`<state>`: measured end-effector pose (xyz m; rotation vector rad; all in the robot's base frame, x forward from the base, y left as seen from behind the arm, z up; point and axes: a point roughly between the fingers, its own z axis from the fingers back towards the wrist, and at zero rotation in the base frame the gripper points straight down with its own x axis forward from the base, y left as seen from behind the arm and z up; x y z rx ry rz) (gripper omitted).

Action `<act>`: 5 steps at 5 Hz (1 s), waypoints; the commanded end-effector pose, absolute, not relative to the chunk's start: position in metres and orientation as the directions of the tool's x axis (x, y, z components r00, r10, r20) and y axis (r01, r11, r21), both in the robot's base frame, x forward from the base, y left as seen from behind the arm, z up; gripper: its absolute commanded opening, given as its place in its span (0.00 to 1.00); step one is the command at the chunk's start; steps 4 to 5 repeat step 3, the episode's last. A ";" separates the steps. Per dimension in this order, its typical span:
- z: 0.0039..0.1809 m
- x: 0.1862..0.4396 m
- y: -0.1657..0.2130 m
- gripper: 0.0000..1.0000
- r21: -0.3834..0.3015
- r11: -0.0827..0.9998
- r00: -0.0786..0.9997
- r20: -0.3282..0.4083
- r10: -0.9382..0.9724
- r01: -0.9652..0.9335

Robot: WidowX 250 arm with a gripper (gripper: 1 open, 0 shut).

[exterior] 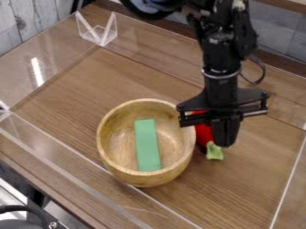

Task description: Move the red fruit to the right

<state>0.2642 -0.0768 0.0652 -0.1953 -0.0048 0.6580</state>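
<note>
your gripper (223,114) hangs over the wooden table (259,174), its fingers pressed together according to how it sits; the red fruit (205,131) lies just below it, partly hidden behind the fingers, its light-green leafy end (216,151) pointing toward you at about five o'clock; the wooden bowl (116,154) is right beside the fruit at eight o'clock, with the flat green block (147,145) inside, across the bowl's middle.

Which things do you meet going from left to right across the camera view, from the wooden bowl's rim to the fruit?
Wooden bowl's left rim, green block, red fruit
</note>
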 end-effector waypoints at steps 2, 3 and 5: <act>0.083 0.282 -0.076 0.00 -0.249 0.729 0.759 -0.046 0.649 -0.638; 0.081 0.285 -0.075 0.00 -0.254 0.709 0.741 -0.056 0.669 -0.658; 0.081 0.285 -0.075 0.00 -0.254 0.709 0.741 -0.056 0.669 -0.658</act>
